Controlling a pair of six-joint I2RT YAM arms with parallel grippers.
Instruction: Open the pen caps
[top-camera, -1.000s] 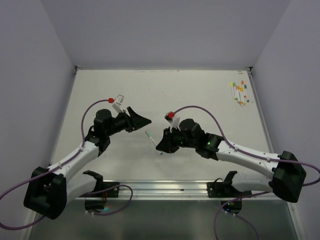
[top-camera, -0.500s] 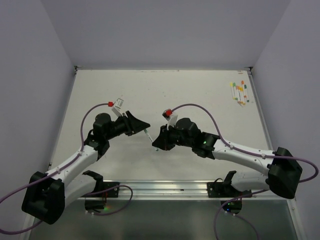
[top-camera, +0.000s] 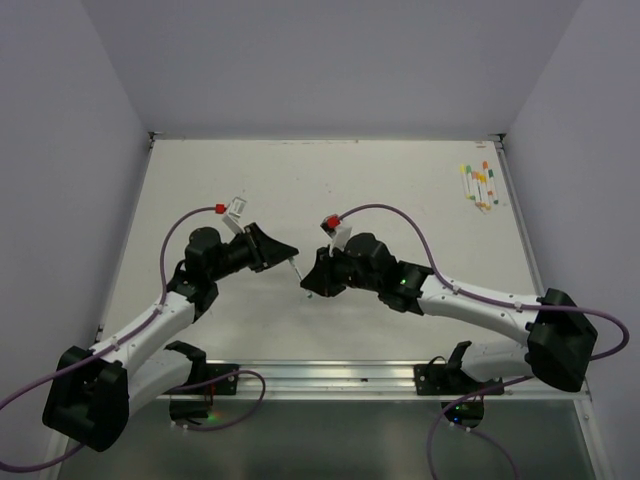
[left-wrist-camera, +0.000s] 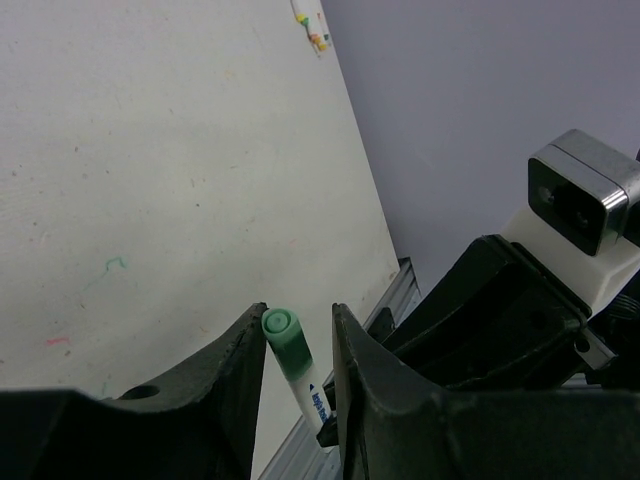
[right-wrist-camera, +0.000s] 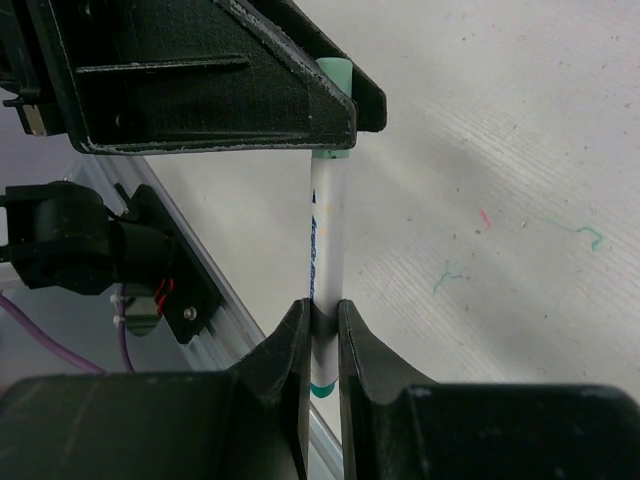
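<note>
Green pen cap (left-wrist-camera: 283, 340) sits on the upper end of a white-barrelled pen (right-wrist-camera: 322, 240), which is held in the air above the middle of the surface (top-camera: 400, 180), between the two arms. The right pincer (right-wrist-camera: 320, 315) is closed on the lower part of the barrel, its fingers pressed against both sides. The left pincer (left-wrist-camera: 297, 332) straddles the cap. One finger lies against it, while a sliver of background shows between the cap and the other finger, so the jaws appear not yet clamped. The other pens (top-camera: 478, 186), with caps on, lie in a cluster at the far right edge of the surface, well apart from the arms.

Step in hand, as judged: positioning for the first uncapping. The next move calls for the left pincer to close squarely on the cap alone, not the barrel. The two arms then pull apart straight along the pen's axis, the right grip staying firm so the barrel does not slide.
</note>
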